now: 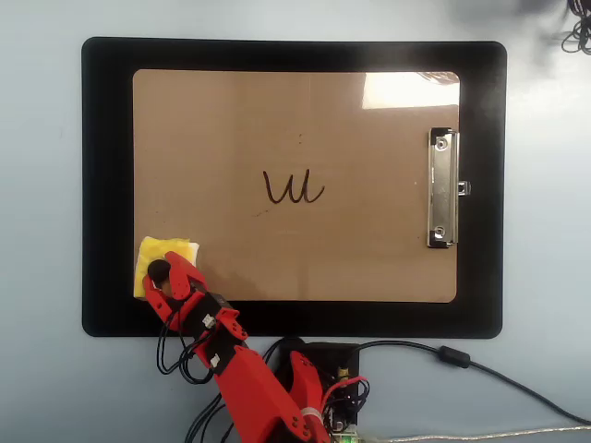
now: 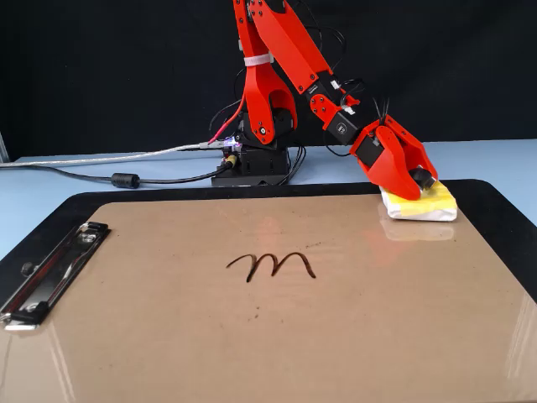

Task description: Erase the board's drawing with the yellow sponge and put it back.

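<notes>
One arm, one sponge, one scribble, so a pretty simple scene. Going near to far from the arm's base at the bench's near edge in the overhead view: the red gripper [image 1: 162,273] sits right on top of the yellow sponge [image 1: 166,262], with its tip at the black knob [image 1: 159,270]. It looks pinched onto that knob, but the jaws overlap in both views, so I honestly can't tell whether it has a proper grip or is just resting there. The sponge sits at the corner of the board [image 1: 231,138] nearest the arm, on the left of the overhead view, hanging slightly over onto the black mat [image 1: 106,185]. In the fixed view the gripper [image 2: 417,180] slopes down steeply onto the sponge [image 2: 424,204], which lies flat. The bit that matters: the drawing [image 1: 293,188] is out in the middle of the board, well apart from the sponge, almost straight out from the base. Its long axis runs along the board's length, so I'd guess the wipe wants to sweep that way. Nothing looks erased yet, strokes are crisp in the fixed view [image 2: 272,266].
</notes>
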Robot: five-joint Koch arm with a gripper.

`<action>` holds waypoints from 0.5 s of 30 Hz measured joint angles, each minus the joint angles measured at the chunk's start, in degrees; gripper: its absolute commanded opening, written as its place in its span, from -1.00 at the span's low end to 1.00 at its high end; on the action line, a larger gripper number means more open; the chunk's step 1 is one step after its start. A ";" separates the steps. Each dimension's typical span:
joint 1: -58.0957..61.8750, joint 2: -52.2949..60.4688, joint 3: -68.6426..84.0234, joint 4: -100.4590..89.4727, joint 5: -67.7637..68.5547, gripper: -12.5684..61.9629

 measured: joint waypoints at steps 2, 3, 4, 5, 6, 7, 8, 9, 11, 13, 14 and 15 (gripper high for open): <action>0.53 0.00 0.00 0.00 0.09 -0.88; 0.97 0.00 0.00 -0.09 0.09 -0.88; 1.14 0.00 0.00 -0.09 0.09 -0.88; 1.23 0.00 0.00 -0.09 0.00 -0.88; 1.41 0.00 0.00 -0.09 0.00 -0.88; 1.23 0.18 -0.18 0.00 -0.09 -0.88; 1.41 0.53 -0.88 0.18 -0.09 -0.88; 1.41 1.23 -0.88 0.18 -0.09 -0.88; 2.55 5.27 -2.02 4.57 -1.49 -0.88; 5.71 13.54 -7.38 17.31 -5.27 -0.88; 7.56 16.87 -9.76 23.55 -6.86 -0.88; 10.02 20.57 -12.57 30.76 -8.17 -0.88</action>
